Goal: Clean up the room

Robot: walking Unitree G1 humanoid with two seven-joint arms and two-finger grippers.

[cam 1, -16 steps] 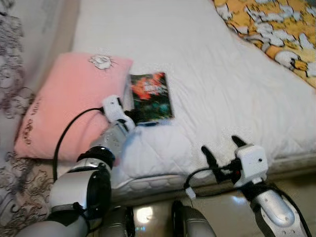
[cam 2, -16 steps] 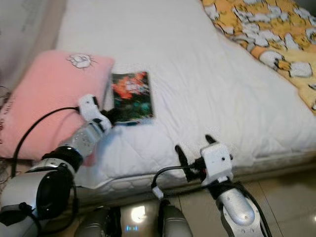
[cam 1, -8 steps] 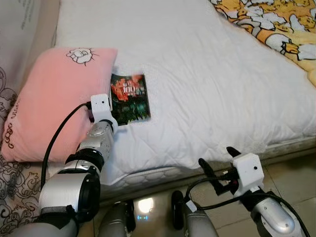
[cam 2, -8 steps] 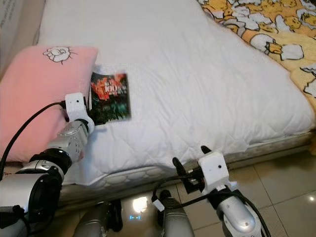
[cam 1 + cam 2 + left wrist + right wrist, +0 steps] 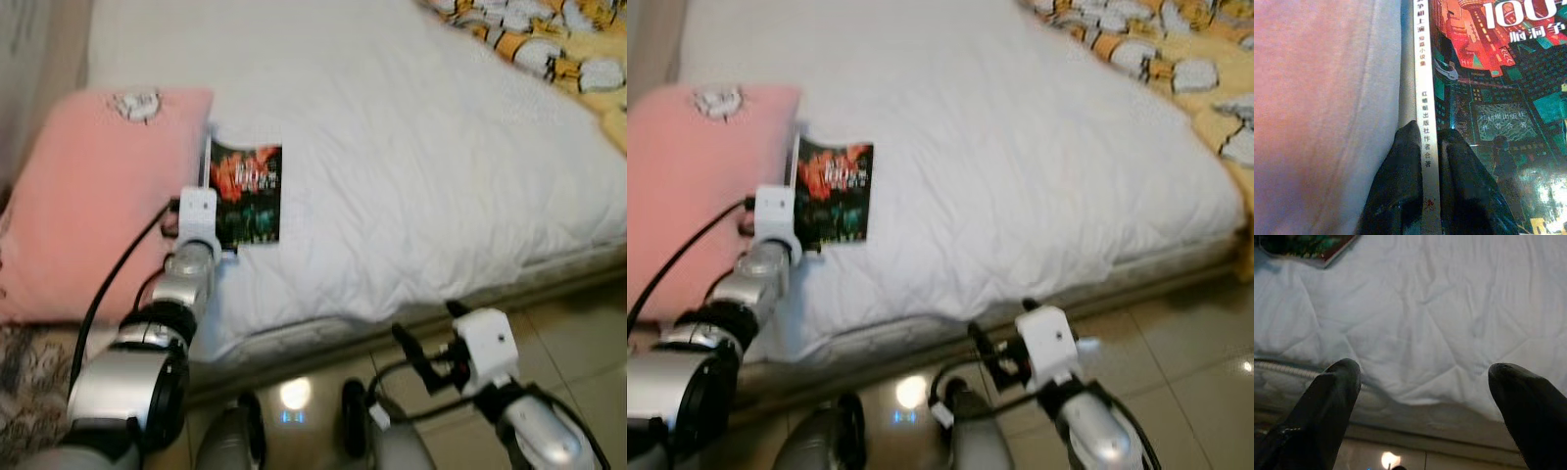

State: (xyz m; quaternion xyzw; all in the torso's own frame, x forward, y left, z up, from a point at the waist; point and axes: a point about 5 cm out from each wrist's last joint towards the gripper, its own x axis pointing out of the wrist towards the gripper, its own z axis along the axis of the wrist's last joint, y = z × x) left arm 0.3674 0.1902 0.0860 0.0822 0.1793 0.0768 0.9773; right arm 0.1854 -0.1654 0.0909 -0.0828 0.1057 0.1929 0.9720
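Our left gripper (image 5: 1425, 147) is closed on the spine of the book (image 5: 247, 193), one finger on each side. The book lies on the white bed (image 5: 411, 157), right beside the pink pillow (image 5: 93, 196). Our right gripper (image 5: 1422, 382) hangs wide open and empty near the bed's edge, above the tiled floor (image 5: 1176, 323).

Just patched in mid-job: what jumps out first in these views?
The dark book with the red cover art lies on the white bed, right beside the pink pillow. The left gripper is clamped on the book's spine. The right gripper hangs open, low at the bed's edge.
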